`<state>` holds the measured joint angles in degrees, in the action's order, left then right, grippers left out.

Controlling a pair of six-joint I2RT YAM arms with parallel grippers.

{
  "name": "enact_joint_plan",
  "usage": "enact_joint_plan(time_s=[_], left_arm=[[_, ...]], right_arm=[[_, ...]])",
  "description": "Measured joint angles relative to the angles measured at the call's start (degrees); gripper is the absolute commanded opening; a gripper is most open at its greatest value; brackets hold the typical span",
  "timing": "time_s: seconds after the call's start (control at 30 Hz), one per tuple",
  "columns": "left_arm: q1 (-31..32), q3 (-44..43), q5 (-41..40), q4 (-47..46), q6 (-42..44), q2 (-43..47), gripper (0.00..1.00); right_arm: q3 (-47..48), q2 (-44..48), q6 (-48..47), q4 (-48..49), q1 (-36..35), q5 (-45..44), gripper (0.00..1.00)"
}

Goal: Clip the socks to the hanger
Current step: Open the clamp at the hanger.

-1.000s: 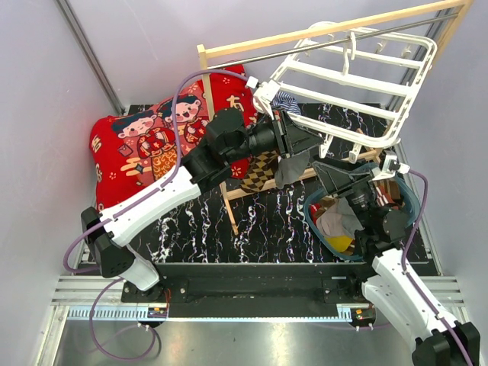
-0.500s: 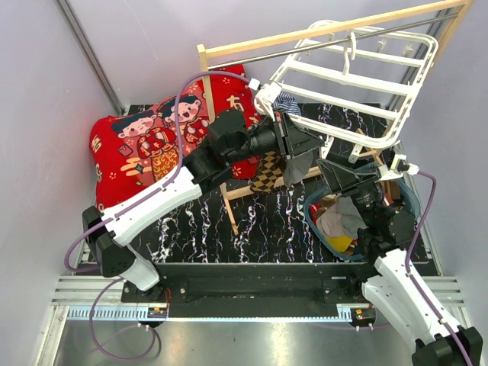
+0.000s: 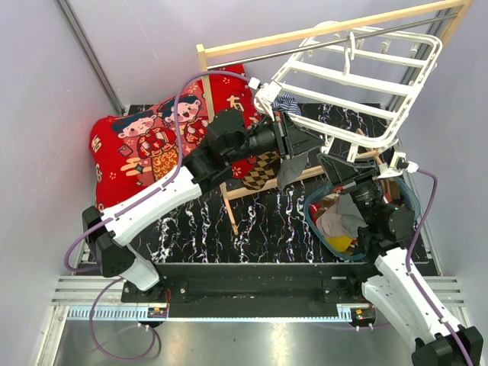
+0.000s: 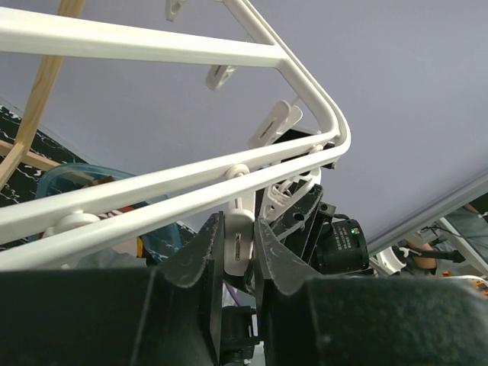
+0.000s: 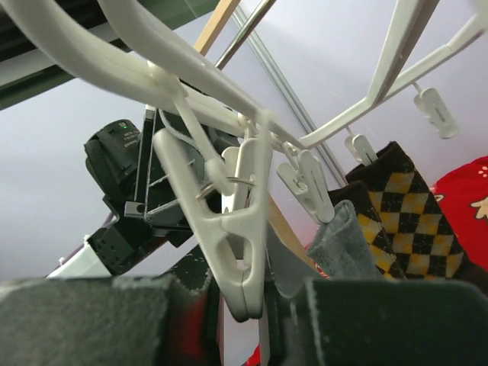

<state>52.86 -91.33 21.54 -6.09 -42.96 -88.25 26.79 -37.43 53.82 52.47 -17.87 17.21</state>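
Marbled tabletop (image 3: 191, 221); left tool (image 4: 238, 223) around peg (image 4: 239, 242)

Left arm (image 3: 152, 202) reaches forward and to the right, wrist raised. Left gripper (image 4: 238, 223) is clamped on a peg (image 4: 239, 253). Right arm (image 3: 404, 293) is bent at the elbow, wrist tipped up. Right gripper (image 5: 236, 293) flanks a second peg (image 5: 242, 244); contact unclear.

A red cushion (image 3: 152, 141) printed with cartoon figures lies at the upper left on the black marbled table (image 3: 198, 229). A light wooden pole rack (image 3: 305, 34) spans the top, with a blue-and-white striped cloth (image 3: 287, 101) below its bar. At lower right sits a teal basket (image 3: 313, 223) of mixed clothes.
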Motion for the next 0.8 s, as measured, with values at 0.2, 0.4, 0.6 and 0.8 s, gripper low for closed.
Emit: enact_joint_plan(time_s=[0.2,0.4,0.6,0.8], left_arm=[[0.0,0.0,-1.2,0.8,1.6,0.0,0.26],[0.8,-0.2,-6.5,7.2,4.4,1.0,0.55],[4.5,-3.7,-16.2,16.7,8.4,1.1,0.65],[7.5,-8.0,-26.1,22.4,11.9,1.0,0.67]], right_arm=[[1.9,0.9,-4.5,-6.2,0.0,0.3,0.02],[4.6,0.5,-12.6,-12.7,0.0,2.0,0.02],[6.3,0.1,-20.0,-18.1,0.0,3.4,0.02],[7.9,0.2,-26.2,-23.5,0.0,3.5,0.02]])
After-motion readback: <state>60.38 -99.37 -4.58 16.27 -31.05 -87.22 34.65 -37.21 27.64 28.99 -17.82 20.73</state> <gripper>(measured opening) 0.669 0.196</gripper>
